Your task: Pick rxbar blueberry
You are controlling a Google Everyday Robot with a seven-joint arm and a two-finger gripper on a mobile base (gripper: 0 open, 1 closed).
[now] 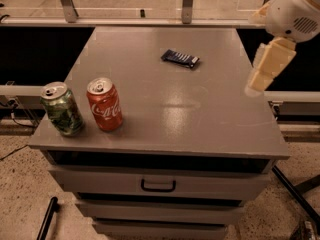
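Observation:
The rxbar blueberry (180, 58) is a small flat bar in a dark navy wrapper with pale markings. It lies flat on the far middle of the grey cabinet top (165, 109), slightly right of centre. My gripper (269, 66) is cream-coloured, hangs from the white arm at the upper right, and points down and to the left. It hovers over the right edge of the cabinet top, to the right of the bar and apart from it. It holds nothing that I can see.
A red cola can (104, 104) and a green can (62, 109) stand upright side by side at the front left of the top. Drawers with a dark handle (158, 186) sit below. A railing and metal posts (188, 4) run behind the cabinet.

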